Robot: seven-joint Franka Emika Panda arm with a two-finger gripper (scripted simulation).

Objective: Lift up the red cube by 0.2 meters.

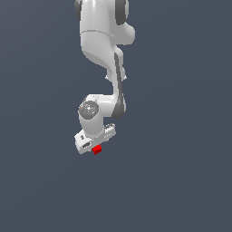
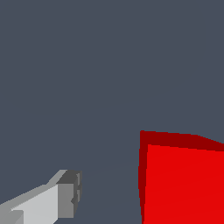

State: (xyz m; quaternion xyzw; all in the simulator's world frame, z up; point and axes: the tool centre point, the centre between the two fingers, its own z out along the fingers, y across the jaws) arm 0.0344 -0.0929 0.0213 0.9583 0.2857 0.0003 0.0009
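The red cube is a tiny bright block on the dark grey floor, peeking out from under the white hand of my gripper in the exterior view. In the wrist view the red cube looms large and close. One grey-tipped finger shows beside it, with a strip of bare floor between the finger and the cube's face. The other finger is out of view. The jaws stand apart and the visible finger does not touch the cube.
The white arm comes down from the top of the exterior view to the hand. A plain dark grey floor lies all around, and no other object shows.
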